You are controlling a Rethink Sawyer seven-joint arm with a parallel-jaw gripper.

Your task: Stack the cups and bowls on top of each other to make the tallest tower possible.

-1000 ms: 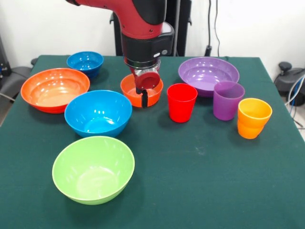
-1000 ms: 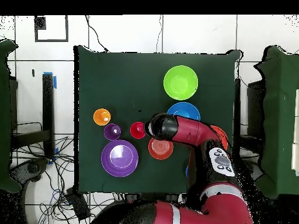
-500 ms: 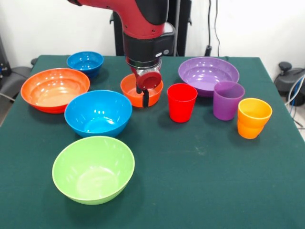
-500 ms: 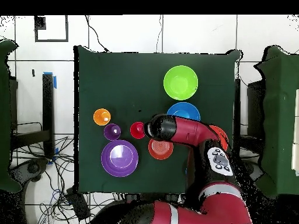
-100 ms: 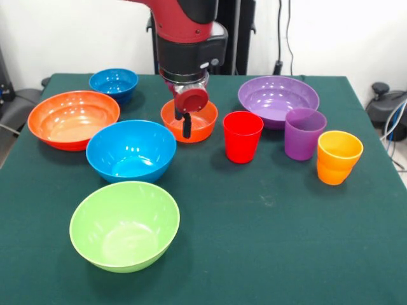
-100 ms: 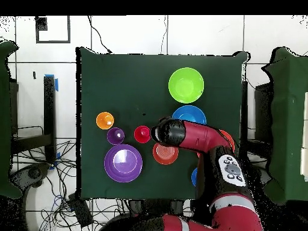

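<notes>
since a second ago my arm has slid a little toward the side of the light blue bowl and risen slightly, but my gripper (image 5: 186,126) still hangs by the near rim of the small orange bowl (image 5: 201,124). i can see only one dark fingertip below the red wrist disc, so i cannot tell whether the tool is parted or closed; nothing appears to be held in it.

nothing is stacked yet. the lime green bowl (image 5: 124,225) sits nearest the camera in the front view, the light blue bowl (image 5: 131,150) just behind it, the wide orange-red bowl (image 5: 73,119) and dark blue bowl (image 5: 114,83) beyond. the red cup (image 5: 242,136), purple cup (image 5: 304,133) and orange cup (image 5: 339,157) stand in a row before the wide purple bowl (image 5: 278,98).

i judge these plastic pieces light, stiff and slick. the best hold is probably on a rim wall, one finger inside and one outside.
</notes>
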